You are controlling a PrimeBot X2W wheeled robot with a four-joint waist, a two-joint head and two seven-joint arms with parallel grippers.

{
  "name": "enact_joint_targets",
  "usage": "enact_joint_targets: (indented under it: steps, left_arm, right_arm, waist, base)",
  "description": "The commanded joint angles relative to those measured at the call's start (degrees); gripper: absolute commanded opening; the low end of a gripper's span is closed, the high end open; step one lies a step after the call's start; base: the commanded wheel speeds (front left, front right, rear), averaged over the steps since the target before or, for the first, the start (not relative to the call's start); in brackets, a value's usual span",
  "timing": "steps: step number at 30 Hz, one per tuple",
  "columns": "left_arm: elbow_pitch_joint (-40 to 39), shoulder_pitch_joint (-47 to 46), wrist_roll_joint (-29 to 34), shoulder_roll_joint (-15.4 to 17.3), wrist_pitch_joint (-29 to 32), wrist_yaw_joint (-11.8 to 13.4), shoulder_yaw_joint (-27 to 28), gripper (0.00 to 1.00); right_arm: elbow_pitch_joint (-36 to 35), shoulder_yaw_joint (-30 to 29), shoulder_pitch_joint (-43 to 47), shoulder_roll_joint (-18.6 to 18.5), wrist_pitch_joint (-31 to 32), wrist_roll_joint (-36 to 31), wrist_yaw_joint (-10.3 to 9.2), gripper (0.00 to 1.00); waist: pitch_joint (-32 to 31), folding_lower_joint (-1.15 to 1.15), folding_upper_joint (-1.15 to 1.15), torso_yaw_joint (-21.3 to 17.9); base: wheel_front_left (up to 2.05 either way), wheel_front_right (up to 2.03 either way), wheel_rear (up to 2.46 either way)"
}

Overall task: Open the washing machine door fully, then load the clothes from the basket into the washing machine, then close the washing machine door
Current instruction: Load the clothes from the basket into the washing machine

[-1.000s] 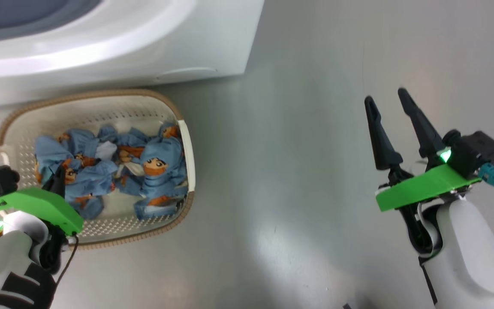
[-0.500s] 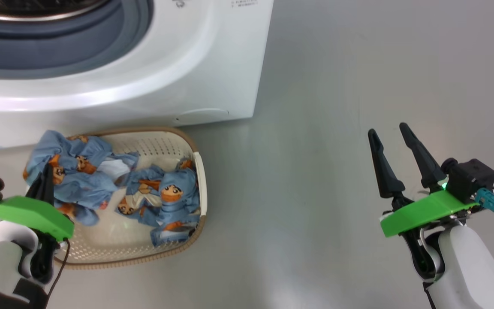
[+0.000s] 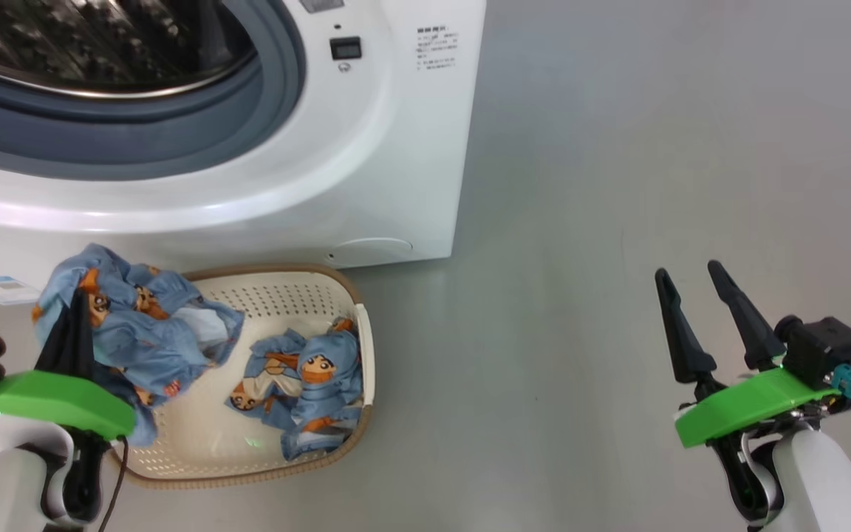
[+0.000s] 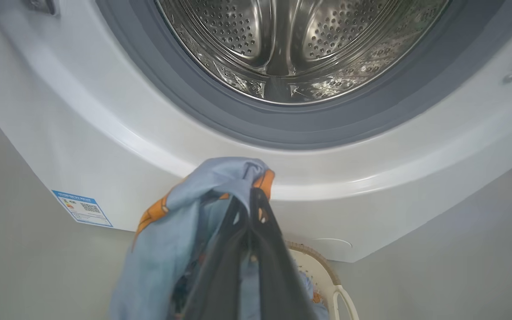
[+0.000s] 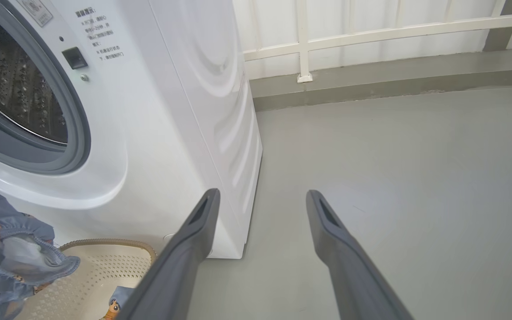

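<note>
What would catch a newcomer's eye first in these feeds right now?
The left gripper holds a bunch of blue cartoon-print clothes above the basket, just below the open steel drum of the washing machine. More garments lie in the basket; the right gripper hangs open and empty over the floor at right.

Left claw [image 3: 78,303] tight on clothes [image 3: 141,336]; right claw [image 3: 688,270] wide.

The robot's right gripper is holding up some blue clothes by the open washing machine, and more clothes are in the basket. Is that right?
Not quite. The left gripper is holding up the blue clothes; the head view shows the right gripper open and empty. The washing machine is open, and more clothes lie in the basket.
</note>
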Motion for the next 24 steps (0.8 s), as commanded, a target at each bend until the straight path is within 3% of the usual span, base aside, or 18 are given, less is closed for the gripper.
enact_joint_targets:
  steps: [1,14,24]
  left_arm:
    - [-3.4,1.5,1.5,2.0,-0.5,-0.1,3.4,0.0]
    - [-18.3,11.1,6.9,0.0,-0.5,-0.1,9.2,0.0]
    - [-22.0,13.8,8.1,-2.0,-0.5,-0.1,11.2,0.0]
  right_arm:
    - [-1.3,0.8,1.7,-0.4,-0.7,1.2,0.09,1.0]
    - [-2.0,-0.8,4.6,-1.2,-0.7,1.6,0.09,1.0]
    - [-2.5,-1.6,5.7,-1.4,-0.7,1.5,0.09,1.0]
  waist:
    - [-1.7,0.0,0.0,0.9]
    - [-4.0,0.0,0.0,2.1]
    - [-3.8,0.0,0.0,2.8]
  base:
    - [0.0,0.0,0.0]
    - [0.0,0.0,0.0]
    - [0.0,0.0,0.0]
